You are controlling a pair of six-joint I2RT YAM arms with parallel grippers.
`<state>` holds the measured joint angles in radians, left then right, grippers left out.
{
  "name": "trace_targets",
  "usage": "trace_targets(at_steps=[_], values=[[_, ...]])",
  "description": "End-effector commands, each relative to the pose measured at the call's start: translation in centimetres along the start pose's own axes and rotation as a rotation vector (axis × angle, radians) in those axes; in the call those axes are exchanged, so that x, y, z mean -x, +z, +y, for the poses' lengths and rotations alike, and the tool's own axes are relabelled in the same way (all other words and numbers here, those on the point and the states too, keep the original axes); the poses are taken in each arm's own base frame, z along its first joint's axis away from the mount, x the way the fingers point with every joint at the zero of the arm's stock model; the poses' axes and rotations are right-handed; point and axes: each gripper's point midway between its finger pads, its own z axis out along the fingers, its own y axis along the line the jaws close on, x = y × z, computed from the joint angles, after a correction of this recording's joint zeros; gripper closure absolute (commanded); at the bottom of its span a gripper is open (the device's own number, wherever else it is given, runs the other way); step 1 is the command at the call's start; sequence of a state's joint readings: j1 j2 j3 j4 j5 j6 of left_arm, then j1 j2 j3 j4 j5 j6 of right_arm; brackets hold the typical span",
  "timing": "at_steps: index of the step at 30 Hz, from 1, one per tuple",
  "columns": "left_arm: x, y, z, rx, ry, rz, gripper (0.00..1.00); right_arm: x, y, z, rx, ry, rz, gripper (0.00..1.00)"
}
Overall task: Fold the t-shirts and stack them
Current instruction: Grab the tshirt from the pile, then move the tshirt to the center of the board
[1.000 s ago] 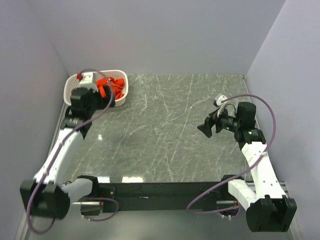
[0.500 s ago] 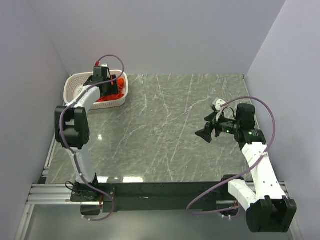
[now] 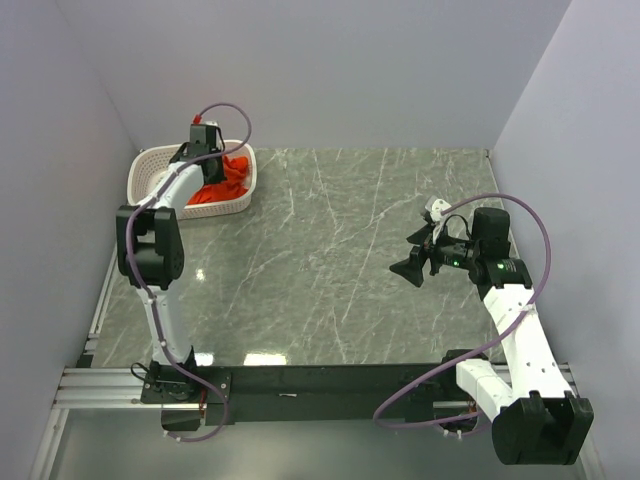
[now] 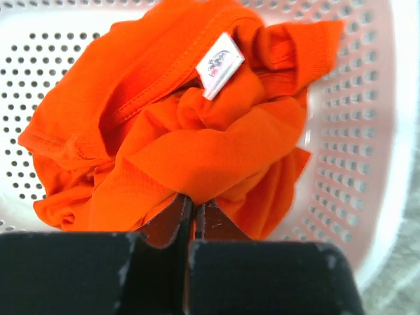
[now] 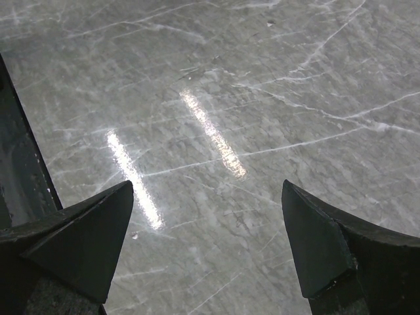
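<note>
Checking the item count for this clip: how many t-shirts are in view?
1: an orange-red t-shirt crumpled in the white basket at the far left of the table, a fold pinched in the left gripper. Others could be hidden underneath it.

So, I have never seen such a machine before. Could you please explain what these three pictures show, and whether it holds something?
This is a robot: a left arm and a right arm, fixed at the near edge of a marble-patterned table. The wide picture looks down from above and behind the arms. The other two pictures come from a small camera on each wrist, so each one shows its own gripper. The left gripper reaches into a white perforated basket at the far left corner. It is shut on a fold of a crumpled orange t-shirt, which has a white label. The right gripper hangs open over the table and holds nothing.
</note>
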<state>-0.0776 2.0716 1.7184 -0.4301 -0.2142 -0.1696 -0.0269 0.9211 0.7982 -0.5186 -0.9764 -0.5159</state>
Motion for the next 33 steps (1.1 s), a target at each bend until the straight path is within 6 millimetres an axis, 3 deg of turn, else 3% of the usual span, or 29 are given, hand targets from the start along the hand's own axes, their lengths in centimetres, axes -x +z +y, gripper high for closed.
trace_targets(at_steps=[1, 3, 4, 5, 6, 7, 8, 9, 10, 12, 13, 17, 20, 22, 33], values=[[7.6, -7.1, -0.8, -0.085, -0.031, -0.246, 1.00, 0.7, -0.2, 0.0, 0.009, -0.022, -0.018, 0.00], [9.5, -11.2, -2.7, -0.195, -0.031, -0.323, 1.00, 0.6, -0.2, 0.0, 0.007, -0.022, -0.017, 0.00], [12.0, -16.0, -3.1, -0.247, -0.042, -0.426, 1.00, 0.5, -0.1, 0.0, 0.008, -0.018, -0.015, 0.00], [13.6, -19.3, -4.7, -0.315, -0.042, -0.511, 1.00, 0.5, -0.1, 0.0, 0.006, -0.023, -0.017, 0.00], [14.1, -22.0, -5.9, -0.385, -0.033, -0.556, 1.00, 0.5, -0.1, 0.0, 0.007, -0.021, -0.016, 0.00], [15.4, -27.8, -6.8, -0.460, -0.041, -0.662, 1.00, 0.5, -0.1, -0.1, 0.006, -0.019, -0.014, 0.00], [16.1, -30.7, -7.4, -0.514, -0.048, -0.731, 1.00, 0.4, 0.0, -0.2, 0.002, -0.016, -0.009, 0.00], [16.5, -33.5, -7.8, -0.568, -0.053, -0.781, 1.00, 0.4, 0.0, -0.2, 0.002, -0.015, -0.009, 0.00], [16.6, -38.3, -8.4, -0.671, -0.069, -0.847, 1.00, 0.3, 0.0, -0.3, -0.004, -0.016, -0.007, 0.00], [17.1, -44.6, -8.2, -0.783, -0.089, -0.955, 1.00, 0.3, -0.1, -0.4, -0.012, -0.015, -0.007, 0.00], [16.6, -47.0, -9.2, -0.888, -0.094, -0.957, 1.00, 0.2, -0.1, -0.5, -0.019, -0.015, -0.007, 0.00], [16.4, -56.5, -9.5, -1.137, -0.111, -1.053, 1.00, 0.2, -0.1, -0.9, -0.041, -0.015, -0.009, 0.00], [16.3, -59.8, -9.5, -1.238, -0.130, -1.068, 1.00, 0.2, -0.2, -1.3, -0.058, -0.012, -0.007, 0.00], [16.2, -60.4, -9.9, -1.285, -0.140, -1.052, 1.00, 0.2, -0.4, -1.6, -0.071, -0.009, -0.009, 0.00], [13.3, -58.5, -14.8, -1.452, -0.106, -0.880, 1.00, 0.2, -1.0, -2.3, -0.104, 0.004, -0.024, 0.00]])
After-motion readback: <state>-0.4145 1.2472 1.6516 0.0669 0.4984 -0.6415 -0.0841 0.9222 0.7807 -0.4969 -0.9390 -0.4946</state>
